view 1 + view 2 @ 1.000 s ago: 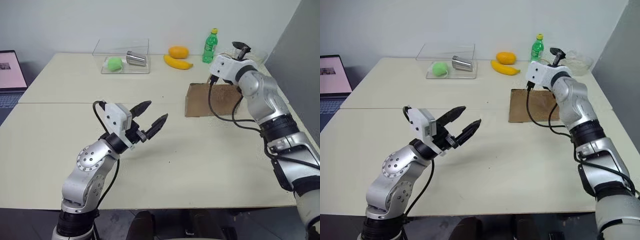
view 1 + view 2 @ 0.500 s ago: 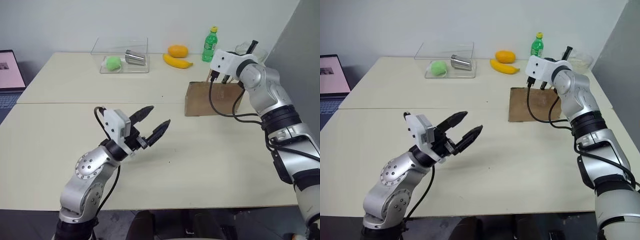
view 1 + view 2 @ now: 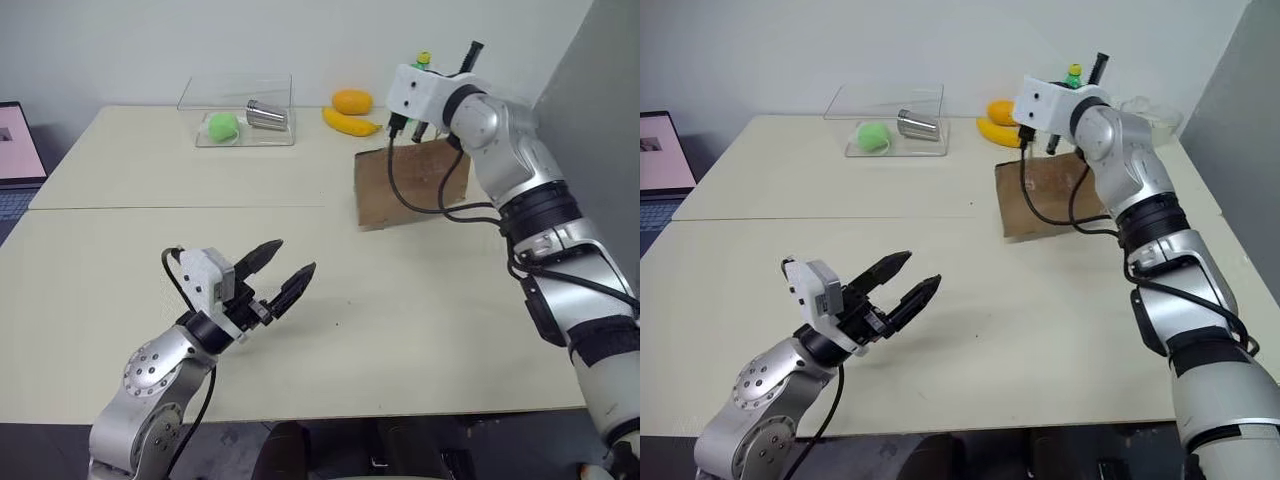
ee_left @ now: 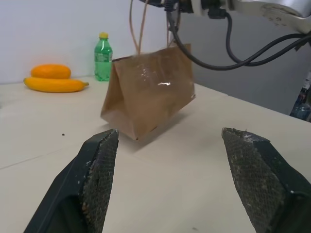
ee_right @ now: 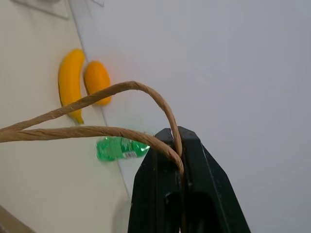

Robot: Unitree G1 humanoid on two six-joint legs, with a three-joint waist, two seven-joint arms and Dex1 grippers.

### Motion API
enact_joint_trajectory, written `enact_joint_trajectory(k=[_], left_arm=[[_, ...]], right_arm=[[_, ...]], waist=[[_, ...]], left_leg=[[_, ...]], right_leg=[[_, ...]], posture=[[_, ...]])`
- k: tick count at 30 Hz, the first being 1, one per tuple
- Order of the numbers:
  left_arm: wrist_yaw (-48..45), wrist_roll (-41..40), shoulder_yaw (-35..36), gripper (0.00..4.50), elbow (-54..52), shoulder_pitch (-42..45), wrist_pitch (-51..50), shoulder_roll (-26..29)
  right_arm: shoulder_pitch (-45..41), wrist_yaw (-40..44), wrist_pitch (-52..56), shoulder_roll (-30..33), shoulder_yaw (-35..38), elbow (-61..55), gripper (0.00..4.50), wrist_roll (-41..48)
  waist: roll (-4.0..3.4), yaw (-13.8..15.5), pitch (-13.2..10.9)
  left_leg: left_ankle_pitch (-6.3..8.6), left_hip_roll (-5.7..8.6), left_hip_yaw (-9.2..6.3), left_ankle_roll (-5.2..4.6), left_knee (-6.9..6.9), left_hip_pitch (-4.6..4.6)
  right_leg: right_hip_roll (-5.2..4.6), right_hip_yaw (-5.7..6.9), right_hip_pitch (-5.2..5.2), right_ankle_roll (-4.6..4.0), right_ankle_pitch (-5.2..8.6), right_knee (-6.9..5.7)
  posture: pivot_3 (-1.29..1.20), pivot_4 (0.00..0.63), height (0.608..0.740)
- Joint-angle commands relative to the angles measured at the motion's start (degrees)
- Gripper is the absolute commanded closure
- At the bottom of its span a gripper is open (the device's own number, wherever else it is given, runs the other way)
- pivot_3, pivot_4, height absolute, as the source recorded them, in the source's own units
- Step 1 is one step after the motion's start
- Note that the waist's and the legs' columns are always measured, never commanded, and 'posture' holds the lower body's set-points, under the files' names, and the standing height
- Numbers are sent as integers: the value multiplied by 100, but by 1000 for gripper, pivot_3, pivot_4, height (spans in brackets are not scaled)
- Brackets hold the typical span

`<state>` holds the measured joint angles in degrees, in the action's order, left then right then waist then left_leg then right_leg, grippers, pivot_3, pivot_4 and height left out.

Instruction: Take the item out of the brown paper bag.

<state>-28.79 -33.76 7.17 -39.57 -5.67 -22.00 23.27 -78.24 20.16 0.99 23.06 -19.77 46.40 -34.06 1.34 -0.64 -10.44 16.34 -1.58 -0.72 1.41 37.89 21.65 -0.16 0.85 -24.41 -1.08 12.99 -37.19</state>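
Observation:
The brown paper bag (image 3: 408, 186) hangs tilted from its two thin loop handles (image 5: 98, 99), with one lower corner down at the tabletop. My right gripper (image 5: 178, 145) is shut on those handles above the bag, at the table's far right (image 3: 468, 52). The item is hidden. My left gripper (image 3: 289, 261) is open and holds nothing. It hovers over the near left of the table, well short of the bag (image 4: 148, 92), and its two black fingers (image 4: 99, 170) are spread wide.
A green soda bottle (image 4: 102, 56), a banana (image 3: 350, 122) and an orange (image 3: 353, 101) lie behind the bag. A clear tray (image 3: 236, 112) with a green ball and a metal cup sits at the back. A laptop (image 3: 14, 150) is at the far left and a grey wall (image 3: 600, 110) at the right.
My right gripper has shut on the bag's handles and moved left and up, pulling the bag upright and tipping it. My left arm has drawn back and down, still open.

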Motion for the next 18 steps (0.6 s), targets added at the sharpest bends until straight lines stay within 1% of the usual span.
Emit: enact_joint_trajectory(k=[1,11,14,18], left_arm=[[64,-84,133,936,-338,-111,103,27],[207,-8,89,936,-516,-326,179,9],[255,13,111,936,-545,-383,205,17],[309,47,109,936,-569,-435,252,22]], right_arm=[[-530,-207,-215,-201,61,237,4479,127],[-1078,-565,-501,-988,-63,1224,4479,169],[-1057,-518,-587,-1229,-212,1245,4479,140],[-847,-232,-656,-1471,-389,887,4479,176]], waist=[[0,-2,0],[-1,0,-1],[-2,-1,-1],[-2,-2,-1]], left_leg=[[0,0,-1,0,0,0],[0,0,-1,0,-1,3],[0,-1,-2,0,-1,3],[0,-1,-4,-1,-1,3]], right_leg=[[0,1,0,-1,-1,0],[0,1,-1,-2,-1,3],[0,2,-1,-2,-1,3],[0,4,-2,-2,-1,2]], posture=[[0,150,740],[0,150,740],[0,150,740],[0,150,740]])
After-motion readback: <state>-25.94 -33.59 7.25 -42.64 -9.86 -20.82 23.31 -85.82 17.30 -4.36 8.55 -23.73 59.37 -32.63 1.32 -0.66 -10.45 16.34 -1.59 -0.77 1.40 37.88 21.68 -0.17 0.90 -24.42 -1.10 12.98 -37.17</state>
